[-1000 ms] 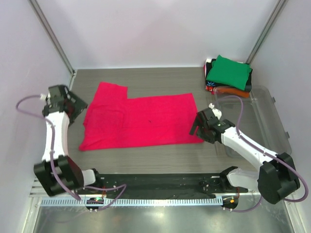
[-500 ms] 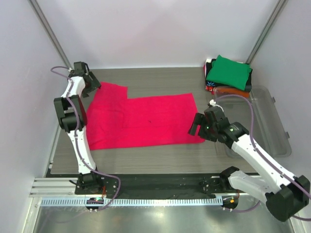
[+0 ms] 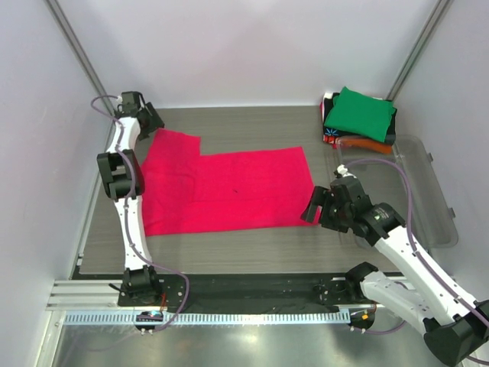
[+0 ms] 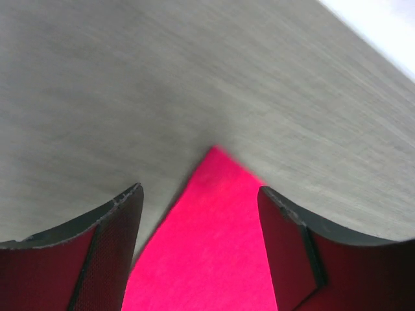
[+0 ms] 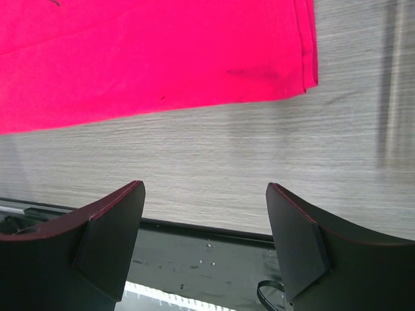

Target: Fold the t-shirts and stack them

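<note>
A crimson-pink t-shirt (image 3: 229, 187) lies spread flat in the middle of the table. My left gripper (image 3: 153, 125) is open at the shirt's far left corner. In the left wrist view that corner (image 4: 209, 246) lies between the open fingers (image 4: 109, 241), and I cannot tell whether they touch it. My right gripper (image 3: 311, 207) is open and empty just off the shirt's near right corner. In the right wrist view the shirt's edge (image 5: 162, 58) lies ahead of the gripper (image 5: 204, 188). Folded shirts are stacked at the far right, green (image 3: 359, 112) on top, orange and black below.
A clear plastic bin (image 3: 428, 191) stands along the right side, near the right arm. The black base rail (image 3: 244, 287) runs along the near edge and also shows in the right wrist view (image 5: 194, 259). White walls close in the table.
The left arm has swung from the table's left edge to the shirt's far left corner. The right gripper has risen a little at the near right corner.
</note>
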